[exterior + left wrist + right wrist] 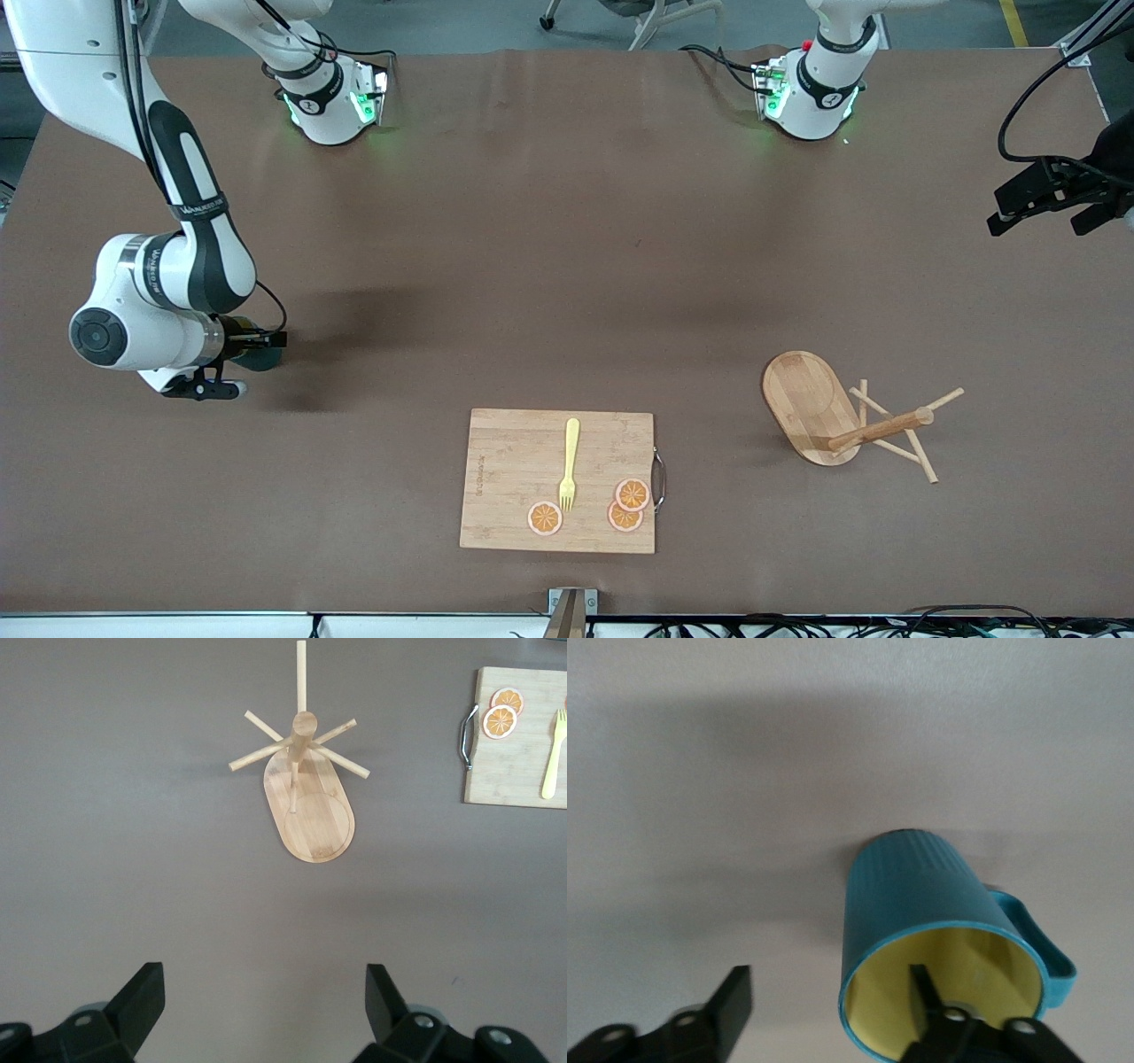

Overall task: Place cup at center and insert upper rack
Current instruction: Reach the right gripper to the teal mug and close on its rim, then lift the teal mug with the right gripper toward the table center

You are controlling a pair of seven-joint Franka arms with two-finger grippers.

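Cup [921,912], ribbed teal, yellow inside (loop handle), one finger of right gripper [833,1014]'s parted jaws within

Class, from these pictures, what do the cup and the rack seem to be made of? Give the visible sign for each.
Cup: probably glazed ceramic, possibly plastic; smooth teal ribbed wall, soft sheen, plain yellow inside.
Rack: light wood, likely bamboo, unpainted; pale grain lines on the oval base, post and pegs the same tan.

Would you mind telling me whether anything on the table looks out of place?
Nothing stands out: the upper rack stands upright on its base, and the cup sits upright, the open right pincer straddling its rim.
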